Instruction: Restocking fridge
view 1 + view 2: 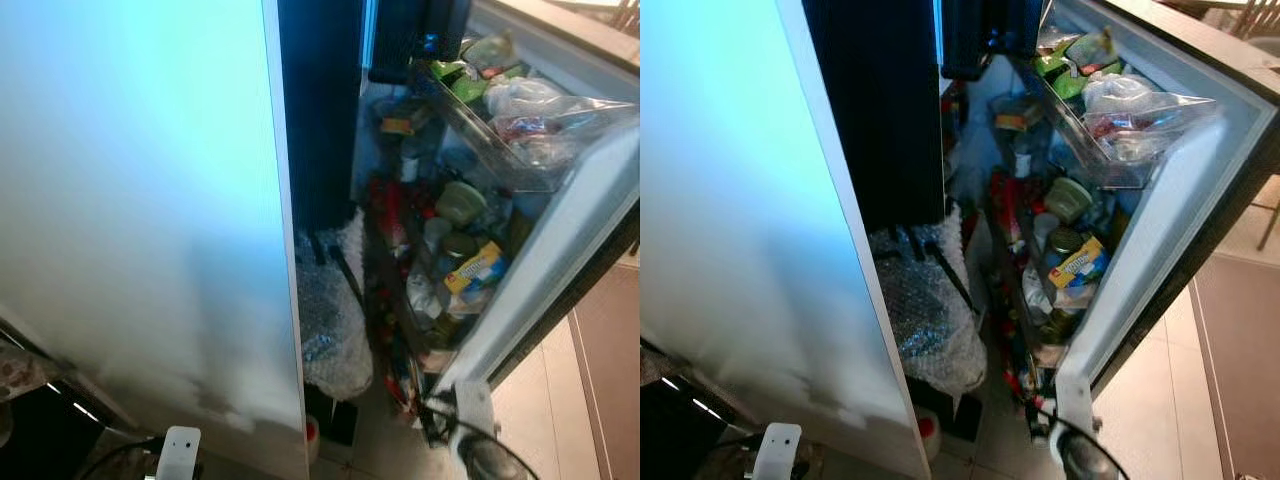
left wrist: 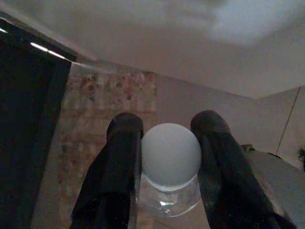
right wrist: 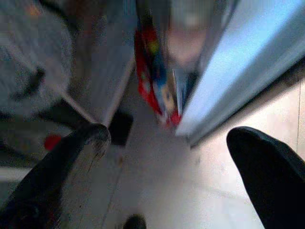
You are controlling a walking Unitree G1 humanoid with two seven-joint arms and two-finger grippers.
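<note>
Fridge door point(image 1: 560, 250), right of frame, is standing open; my left pincer point(image 2: 169, 157) is gripping a white-capped bottle point(image 2: 170, 155), my right pincer point(image 3: 171, 157) gaping; I judge shelving is coming next.

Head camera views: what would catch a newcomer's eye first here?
The open fridge door on the right, its shelves crammed with jars, bags and a yellow packet. Beside it, a bubble-wrap bundle sits low in the gap by the pale closed door. The left gripper grips a clear bottle with a pale round cap; the right gripper hangs open above the floor.
</note>
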